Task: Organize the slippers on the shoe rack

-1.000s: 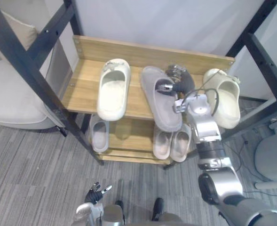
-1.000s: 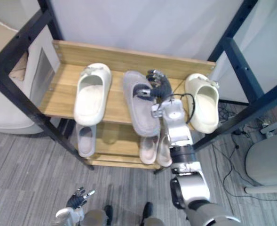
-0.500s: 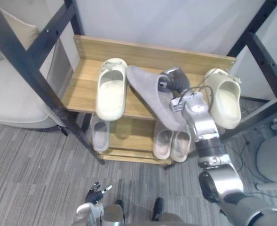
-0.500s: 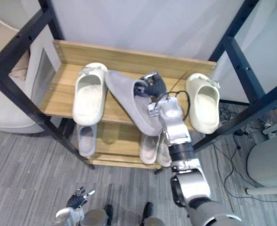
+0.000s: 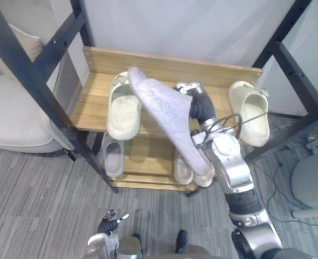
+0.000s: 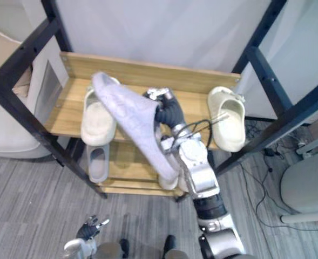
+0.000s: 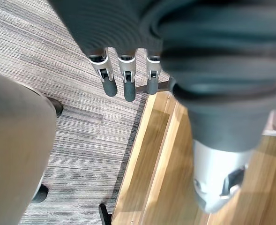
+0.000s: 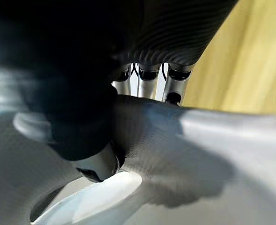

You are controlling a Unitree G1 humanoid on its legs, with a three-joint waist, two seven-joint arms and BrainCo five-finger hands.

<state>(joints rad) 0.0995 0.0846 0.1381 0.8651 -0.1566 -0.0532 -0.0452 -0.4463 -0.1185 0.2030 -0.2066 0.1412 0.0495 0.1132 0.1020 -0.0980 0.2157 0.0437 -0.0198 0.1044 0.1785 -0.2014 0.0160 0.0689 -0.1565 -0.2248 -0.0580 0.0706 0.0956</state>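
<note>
The right robot hand [image 5: 195, 103] is curled round the strap of a grey slipper [image 5: 167, 116]. It holds the slipper steeply tilted in the air above the shoe rack [image 5: 93, 102], with one end over the left cream slipper [image 5: 121, 110] and the other down before the lower shelf. The right cream slipper [image 5: 249, 114] lies well apart on the top shelf. 3 small grey slippers sit below. The left robot hand [image 5: 109, 222] hangs low over the floor, its fingers [image 7: 124, 83] straight and relaxed.

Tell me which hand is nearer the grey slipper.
Right. The right hand grips the grey slipper, held tilted above the rack. The left hand hangs open low in front, well clear of it.
</note>
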